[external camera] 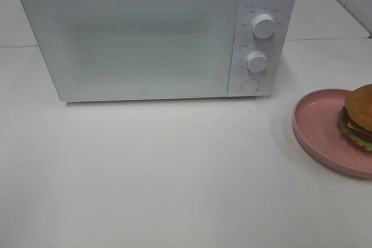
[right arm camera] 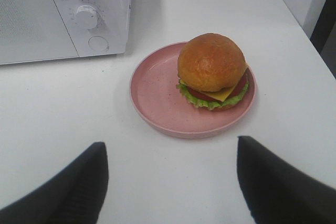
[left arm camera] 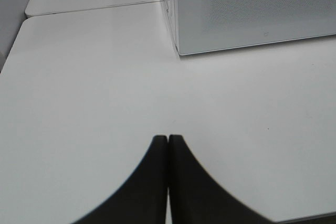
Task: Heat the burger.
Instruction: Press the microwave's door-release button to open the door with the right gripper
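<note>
The burger (right arm camera: pixel 212 69) has a golden-brown bun, green lettuce and a slice of cheese, and sits on the right half of a round pink plate (right arm camera: pixel 157 95). In the exterior high view the burger (external camera: pixel 359 117) and plate (external camera: pixel 317 126) lie at the right edge, partly cut off. My right gripper (right arm camera: pixel 170 174) is open, its two dark fingers wide apart short of the plate, holding nothing. My left gripper (left arm camera: pixel 168 142) is shut, fingertips pressed together over bare table. Neither arm shows in the exterior high view.
A white microwave (external camera: pixel 145 39) stands at the back with its door closed, two knobs (external camera: pixel 263 26) and a round button (external camera: pixel 250 85) on its right panel. The white table (external camera: pixel 174 178) stretches in front of it. A table edge and a seam run behind the microwave.
</note>
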`<act>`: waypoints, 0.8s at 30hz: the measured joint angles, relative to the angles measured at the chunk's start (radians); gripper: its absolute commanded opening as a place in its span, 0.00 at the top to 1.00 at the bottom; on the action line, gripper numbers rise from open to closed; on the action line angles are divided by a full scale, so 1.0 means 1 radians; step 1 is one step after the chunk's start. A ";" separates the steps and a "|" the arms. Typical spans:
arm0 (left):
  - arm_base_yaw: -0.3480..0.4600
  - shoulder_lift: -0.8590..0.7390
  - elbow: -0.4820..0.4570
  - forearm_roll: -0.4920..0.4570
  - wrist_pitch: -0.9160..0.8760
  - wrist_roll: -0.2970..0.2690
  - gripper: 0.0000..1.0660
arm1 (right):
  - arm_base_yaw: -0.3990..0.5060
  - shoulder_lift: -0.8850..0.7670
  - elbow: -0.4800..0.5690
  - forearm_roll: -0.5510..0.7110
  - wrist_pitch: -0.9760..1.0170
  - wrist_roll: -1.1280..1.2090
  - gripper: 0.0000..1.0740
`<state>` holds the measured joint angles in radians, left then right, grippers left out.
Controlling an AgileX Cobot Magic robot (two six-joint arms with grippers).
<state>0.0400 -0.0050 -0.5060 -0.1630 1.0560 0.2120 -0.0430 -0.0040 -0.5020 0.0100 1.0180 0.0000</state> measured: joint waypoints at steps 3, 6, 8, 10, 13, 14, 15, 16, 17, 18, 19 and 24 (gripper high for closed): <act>0.000 0.000 0.000 0.000 0.000 0.000 1.00 | 0.000 0.000 0.000 0.000 0.000 0.000 0.39; 0.000 0.000 0.000 0.000 0.000 0.000 1.00 | 0.000 0.000 0.000 0.000 0.000 0.000 0.39; 0.000 0.000 0.000 0.000 0.000 0.000 1.00 | 0.000 0.000 0.000 0.000 0.000 0.000 0.39; 0.000 0.000 0.000 0.000 0.000 0.000 1.00 | 0.000 0.000 0.000 0.000 0.000 0.000 0.39; 0.000 0.000 0.000 0.000 0.000 0.000 1.00 | 0.000 0.007 -0.005 0.003 -0.012 0.013 0.39; 0.000 0.000 0.000 0.000 0.000 0.000 1.00 | 0.000 0.034 -0.018 0.003 -0.053 0.019 0.39; 0.000 0.000 0.000 0.000 0.000 0.000 1.00 | 0.000 0.034 -0.018 0.003 -0.053 0.019 0.39; 0.000 0.000 0.000 0.000 0.000 0.000 1.00 | 0.000 0.055 -0.022 0.003 -0.076 0.020 0.39; 0.000 0.000 0.000 0.000 0.000 0.000 1.00 | 0.000 0.101 -0.023 0.003 -0.144 0.020 0.39; 0.000 0.000 0.000 0.000 0.000 0.000 1.00 | 0.000 0.101 -0.023 0.003 -0.144 0.020 0.39; 0.000 0.000 0.000 0.000 0.000 0.000 1.00 | 0.000 0.130 -0.023 0.003 -0.172 0.020 0.39; 0.000 0.000 0.000 0.000 0.000 0.000 1.00 | 0.000 0.285 -0.023 0.003 -0.337 0.021 0.39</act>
<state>0.0400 -0.0050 -0.5060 -0.1630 1.0560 0.2120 -0.0430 0.2810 -0.5250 0.0130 0.6810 0.0210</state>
